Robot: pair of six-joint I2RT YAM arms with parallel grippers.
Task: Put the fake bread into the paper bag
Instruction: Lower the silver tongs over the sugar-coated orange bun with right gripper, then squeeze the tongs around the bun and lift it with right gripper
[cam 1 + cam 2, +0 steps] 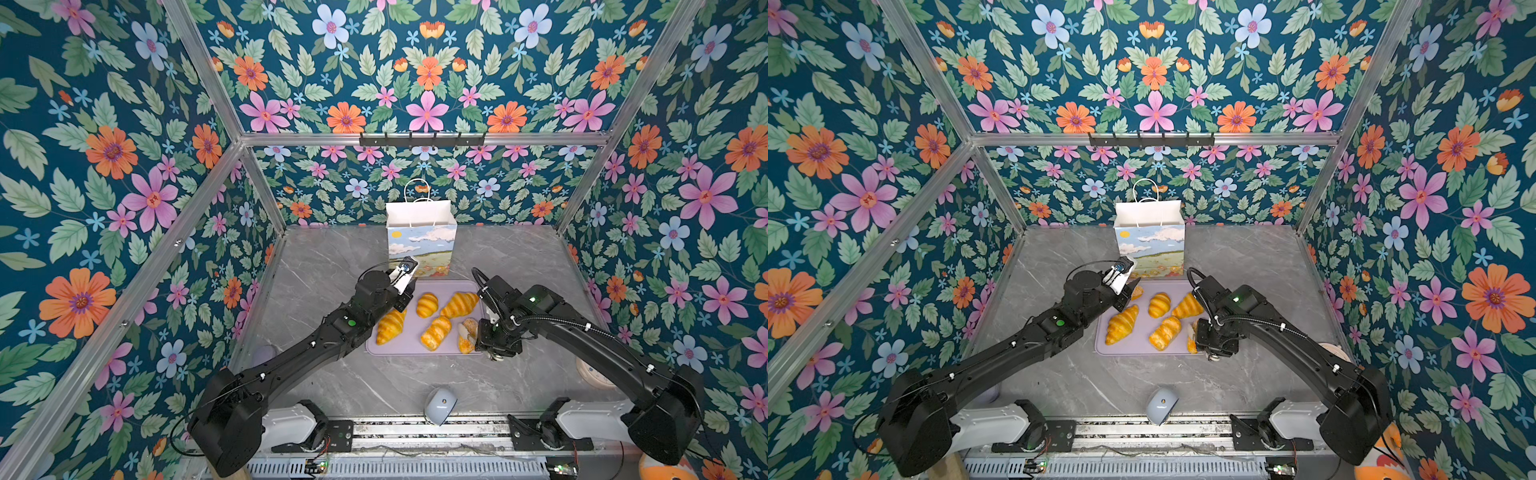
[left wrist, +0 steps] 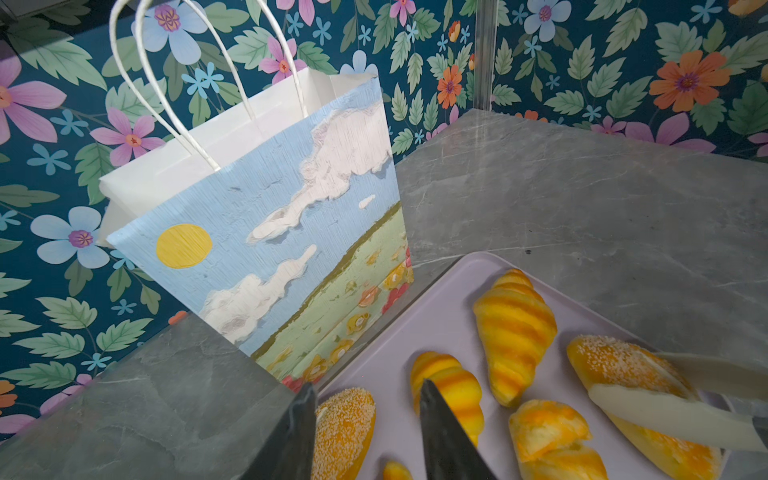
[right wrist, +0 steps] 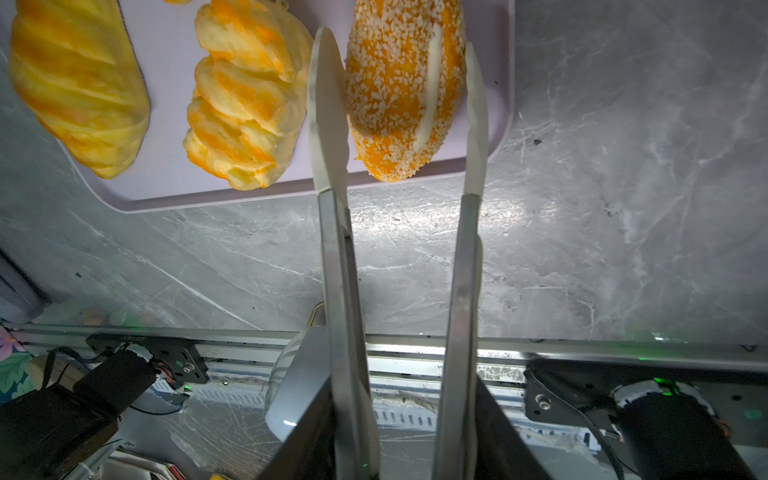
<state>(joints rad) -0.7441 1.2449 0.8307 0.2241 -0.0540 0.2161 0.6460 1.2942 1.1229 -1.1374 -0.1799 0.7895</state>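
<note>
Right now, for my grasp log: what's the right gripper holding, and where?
The tongs, clasped across their metal arms, far from the white tips; those straddle a seeded bun.

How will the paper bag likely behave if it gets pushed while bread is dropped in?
The paper bag looks thin and light, so a push would probably slide it on the smooth table. It stands tall and upright, so it may tip. Its walls hold the mouth open, yet would likely crumple if squeezed.
</note>
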